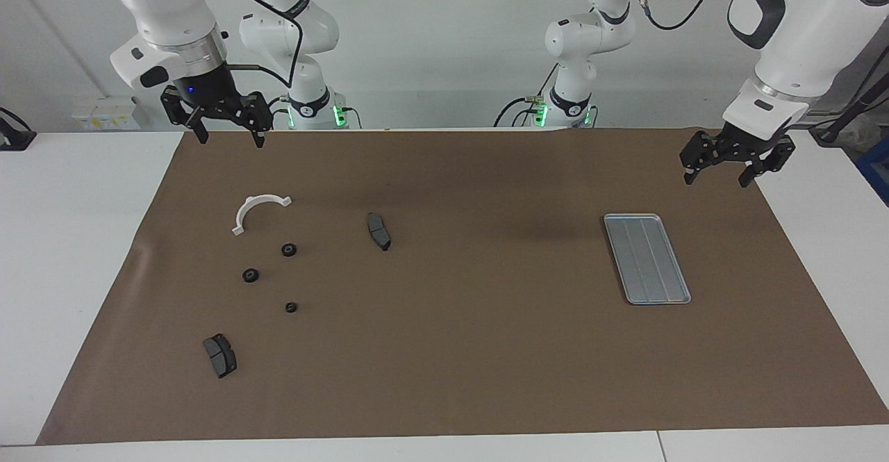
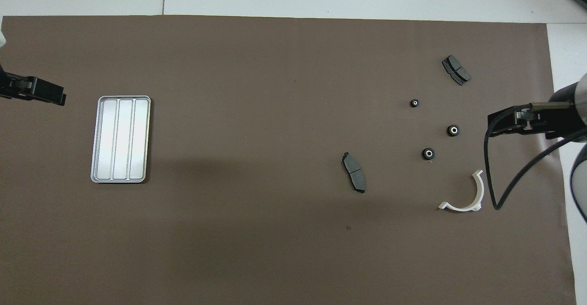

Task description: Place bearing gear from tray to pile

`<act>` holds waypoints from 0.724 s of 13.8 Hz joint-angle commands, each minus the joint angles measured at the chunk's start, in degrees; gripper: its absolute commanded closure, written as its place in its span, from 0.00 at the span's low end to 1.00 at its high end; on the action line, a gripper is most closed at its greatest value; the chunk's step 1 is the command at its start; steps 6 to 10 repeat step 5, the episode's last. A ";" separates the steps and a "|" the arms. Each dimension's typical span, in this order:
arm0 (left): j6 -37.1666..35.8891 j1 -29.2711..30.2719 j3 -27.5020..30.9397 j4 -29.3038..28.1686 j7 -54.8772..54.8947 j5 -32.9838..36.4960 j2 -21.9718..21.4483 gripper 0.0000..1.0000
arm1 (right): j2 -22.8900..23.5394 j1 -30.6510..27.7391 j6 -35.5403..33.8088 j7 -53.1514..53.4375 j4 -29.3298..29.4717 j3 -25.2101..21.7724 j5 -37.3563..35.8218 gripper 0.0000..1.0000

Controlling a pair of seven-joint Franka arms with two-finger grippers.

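Writing: none readable anywhere on the parts, arms or worktop [image 1: 62, 253].

Tray [image 1: 646, 258] lies flat on the brown mat [image 1: 472, 351] toward the left arm's end, bare, three lengthwise grooves showing. Pile sits toward the right arm's end, loose and spread: white bracket [image 1: 256, 211] nearest the robots, then three small black gears [image 1: 289, 249] [image 1: 251, 275] [image 1: 291, 306] apart from one another, one brake pad [image 1: 219, 355] farthest from the robots, a second pad [image 1: 378, 231] off toward mid-mat. No gear in the tray; all three lie in the pile.

Left gripper [image 1: 718, 173] hangs in the air over the mat's edge, off the tray's outer side, fingers spread, holding nothing. Right gripper [image 1: 230, 137] hangs over the mat toward the right arm's end, level with the gears, fingers spread, holding nothing.

Overhead view: both grippers cut off at the frame edges, only dark tips and a looping cable [image 2: 497, 176] showing. Gear teeth too small to make out.
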 commanded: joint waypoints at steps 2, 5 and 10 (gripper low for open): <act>-0.25 4.92 0.71 4.10 2.77 -1.94 1.20 0.00 | -1.02 -0.08 0.52 -1.29 -1.81 -0.42 3.49 0.00; -1.84 5.11 0.63 5.18 2.43 -1.60 -1.87 0.00 | -1.03 -0.34 1.58 -1.29 -1.90 -0.51 3.49 0.00; -1.84 5.11 0.63 5.18 2.43 -1.60 -1.87 0.00 | -1.03 -0.34 1.58 -1.29 -1.90 -0.51 3.49 0.00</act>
